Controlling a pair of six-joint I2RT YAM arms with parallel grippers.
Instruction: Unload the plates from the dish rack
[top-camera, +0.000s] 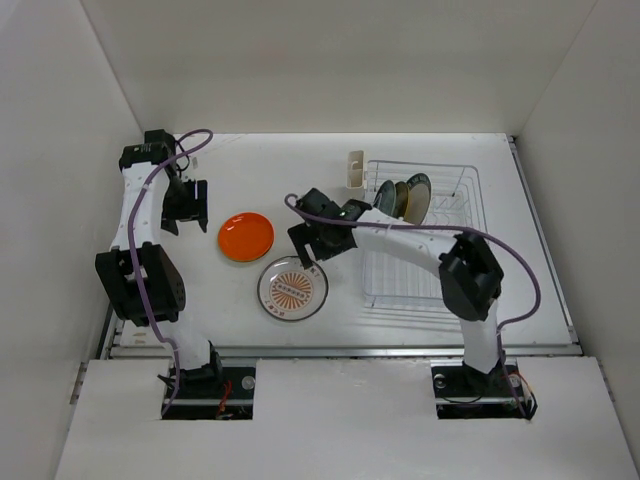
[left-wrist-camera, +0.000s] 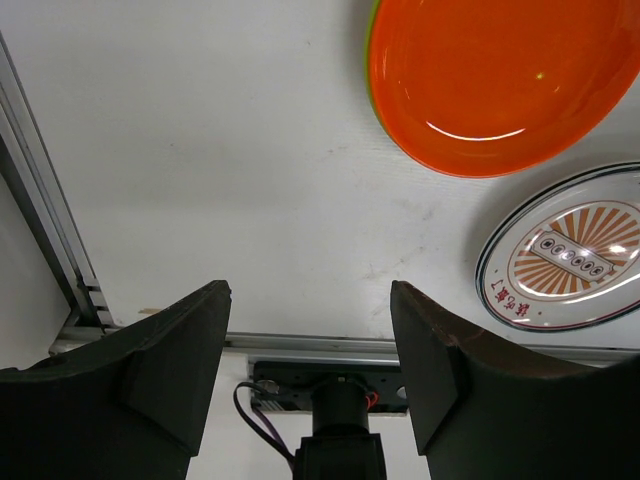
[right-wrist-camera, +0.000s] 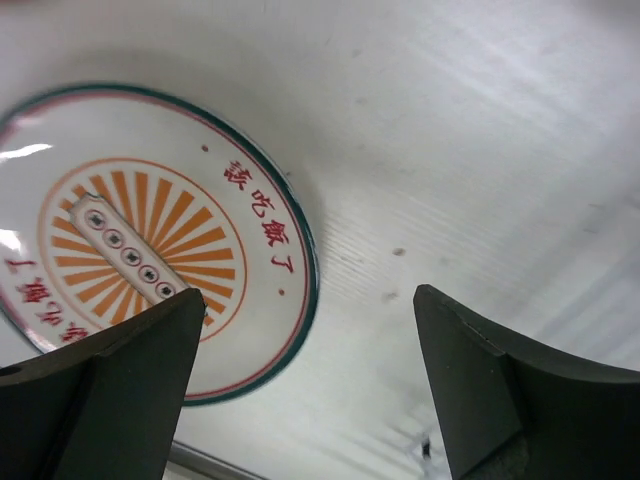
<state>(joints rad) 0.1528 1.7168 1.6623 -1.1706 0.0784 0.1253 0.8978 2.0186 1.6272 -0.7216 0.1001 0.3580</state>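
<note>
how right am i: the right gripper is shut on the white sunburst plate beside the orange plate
Not shut: the right gripper is open above the rim of the round white sunburst plate beside the round orange plate, as the right wrist view shows.

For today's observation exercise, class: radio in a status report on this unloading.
Left gripper and right gripper open, empty. Orange plate, sunburst plate on table; three plates upright in dish rack. Nothing blocking.
</note>
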